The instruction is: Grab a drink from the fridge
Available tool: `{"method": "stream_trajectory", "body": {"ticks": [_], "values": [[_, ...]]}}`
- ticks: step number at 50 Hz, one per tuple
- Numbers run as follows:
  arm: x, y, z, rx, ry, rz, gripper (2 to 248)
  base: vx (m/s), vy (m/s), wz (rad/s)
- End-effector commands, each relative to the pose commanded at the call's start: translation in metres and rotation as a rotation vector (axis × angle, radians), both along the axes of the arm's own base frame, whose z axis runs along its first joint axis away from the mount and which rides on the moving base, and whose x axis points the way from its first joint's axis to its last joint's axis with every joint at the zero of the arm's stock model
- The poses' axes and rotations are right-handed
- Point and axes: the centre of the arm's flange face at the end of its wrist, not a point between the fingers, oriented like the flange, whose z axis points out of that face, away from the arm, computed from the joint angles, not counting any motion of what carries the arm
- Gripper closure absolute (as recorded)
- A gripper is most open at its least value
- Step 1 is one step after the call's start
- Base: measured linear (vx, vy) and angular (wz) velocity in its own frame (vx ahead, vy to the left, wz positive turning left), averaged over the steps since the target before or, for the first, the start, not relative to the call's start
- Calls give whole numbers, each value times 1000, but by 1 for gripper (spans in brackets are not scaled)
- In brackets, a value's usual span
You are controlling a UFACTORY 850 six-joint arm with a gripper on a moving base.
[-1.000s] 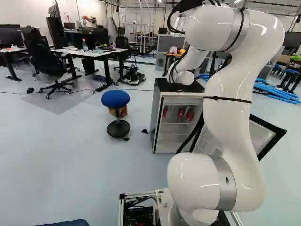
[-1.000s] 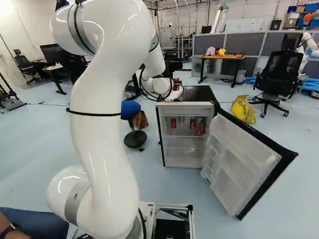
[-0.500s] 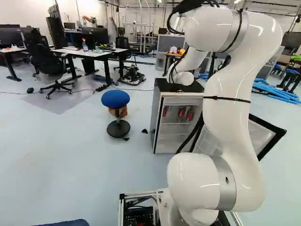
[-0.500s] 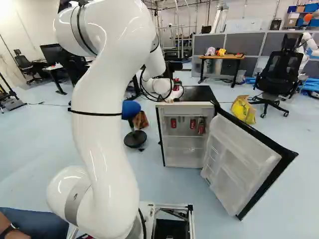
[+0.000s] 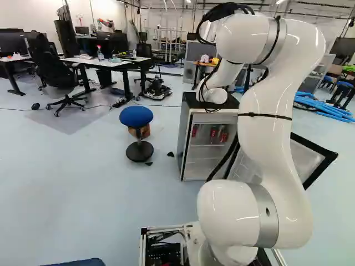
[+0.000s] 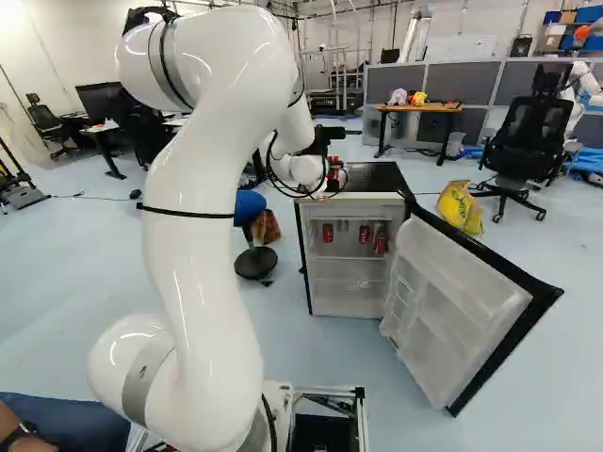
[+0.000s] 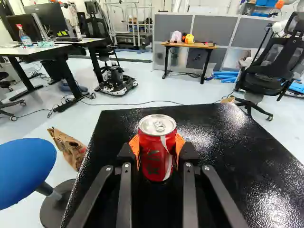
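At the end of my arm, the gripper (image 6: 336, 173) is over the fridge's black top (image 6: 378, 176) in the right base view, partly hidden by cables. In the wrist view my gripper (image 7: 157, 151) is shut on an upright red can (image 7: 156, 148), an orange pad against each side. Black fridge top (image 7: 209, 124) lies under and around the can; whether its bottom touches cannot be told. The fridge door (image 6: 462, 306) stands open to the right. Several red cans, among them one can (image 6: 365, 234), are inside on the upper level.
A blue stool (image 5: 136, 116) stands left of the fridge, with a brown bag (image 7: 69, 146) beside it. Farther off are a yellow bag (image 6: 461, 207), a black office chair (image 6: 529, 137) and a wooden table (image 7: 188, 45). Another robot (image 6: 582, 83) stands at the far right.
My arm has shifted slightly: its upper bend and wrist stand a little lower, the wrist slightly leftward in the left base view. The fridge and base have not moved.
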Motion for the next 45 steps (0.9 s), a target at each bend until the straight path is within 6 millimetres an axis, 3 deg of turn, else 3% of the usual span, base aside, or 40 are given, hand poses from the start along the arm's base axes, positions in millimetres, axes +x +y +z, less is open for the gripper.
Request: {"method": "stream_trajectory", "body": {"ticks": [41,42,45], "values": [[0,0,-5,2,7,0,156,0,0,0],[0,0,-5,2,7,0,133,0,0,0],[0,0,-5,2,7,0,133,0,0,0]]}}
